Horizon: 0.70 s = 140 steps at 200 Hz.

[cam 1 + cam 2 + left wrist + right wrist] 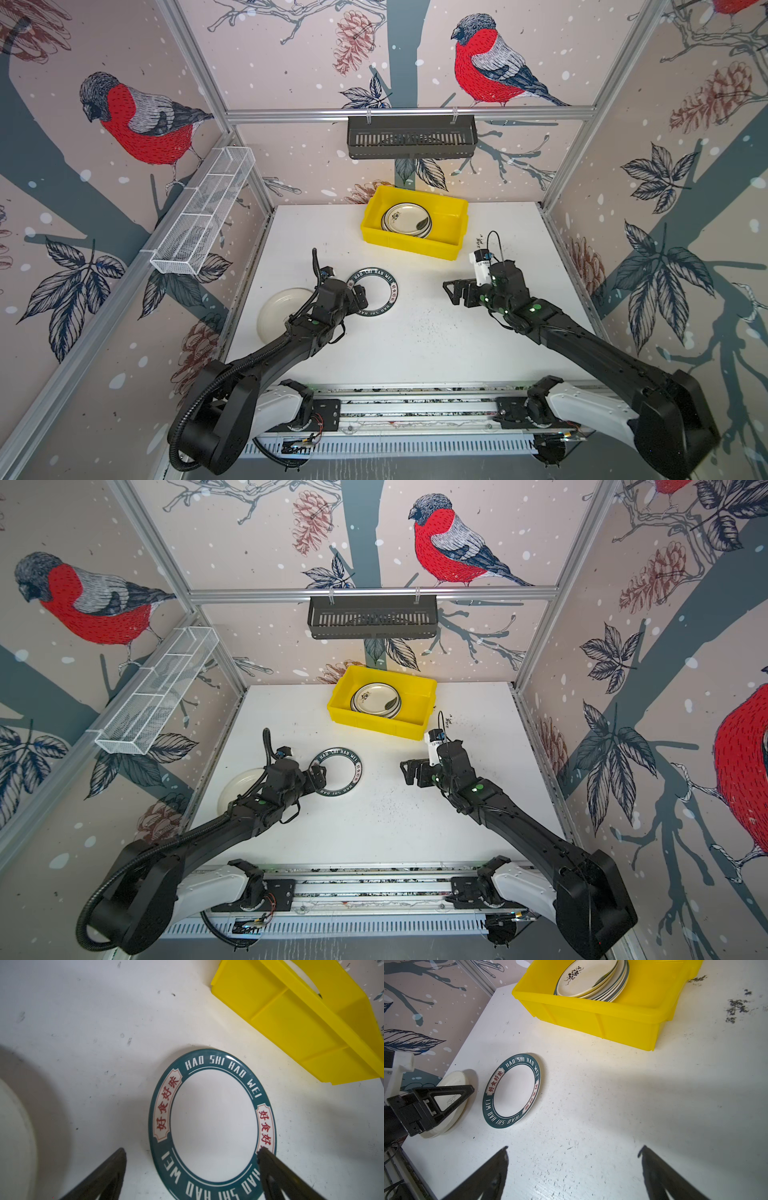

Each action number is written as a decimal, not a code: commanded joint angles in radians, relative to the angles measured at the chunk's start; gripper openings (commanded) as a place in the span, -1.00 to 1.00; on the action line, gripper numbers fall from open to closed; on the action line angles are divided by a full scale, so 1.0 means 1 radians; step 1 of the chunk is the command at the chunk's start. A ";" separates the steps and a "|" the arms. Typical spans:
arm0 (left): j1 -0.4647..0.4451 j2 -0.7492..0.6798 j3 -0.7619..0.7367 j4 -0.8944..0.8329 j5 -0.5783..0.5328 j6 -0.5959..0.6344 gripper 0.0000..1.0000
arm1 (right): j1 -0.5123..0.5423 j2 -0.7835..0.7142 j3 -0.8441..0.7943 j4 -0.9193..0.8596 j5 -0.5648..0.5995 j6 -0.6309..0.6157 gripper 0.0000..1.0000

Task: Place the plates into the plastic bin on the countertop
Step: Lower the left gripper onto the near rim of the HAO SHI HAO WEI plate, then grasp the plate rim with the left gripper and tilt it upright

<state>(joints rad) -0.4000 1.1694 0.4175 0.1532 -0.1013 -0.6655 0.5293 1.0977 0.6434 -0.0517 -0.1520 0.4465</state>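
A white plate with a dark teal lettered rim (376, 293) (338, 773) (212, 1122) (511, 1089) lies flat on the countertop (415, 340), left of centre. To its left lies a cream plate (276, 316) (237, 789) (454, 1077), partly under my left arm. My left gripper (359, 297) (191, 1150) is open over the teal plate's near edge, one fingertip (264, 1153) above the rim and one above bare countertop. The yellow plastic bin (415, 245) (374, 725) (301, 1022) (612, 1018) at the back holds several stacked plates (406, 219) (589, 978). My right gripper (451, 293) (574, 1148) is open and empty, hanging over bare countertop.
A dark slotted basket (411, 137) hangs on the back wall rail and a white wire mesh tray (203, 212) on the left wall. Black smudges (737, 1007) mark the countertop right of the bin. Aluminium rails frame the edges.
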 commanded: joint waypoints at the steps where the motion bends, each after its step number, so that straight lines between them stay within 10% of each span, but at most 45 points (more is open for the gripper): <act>1: 0.016 0.003 -0.006 0.023 0.040 -0.023 0.95 | 0.002 0.003 0.006 0.015 -0.021 0.003 0.99; 140: 0.107 0.147 -0.039 0.199 0.164 -0.061 0.58 | 0.000 0.009 0.009 0.010 -0.021 0.023 0.99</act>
<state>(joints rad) -0.3027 1.2968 0.3851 0.2749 0.0330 -0.7017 0.5293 1.1057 0.6434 -0.0528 -0.1745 0.4679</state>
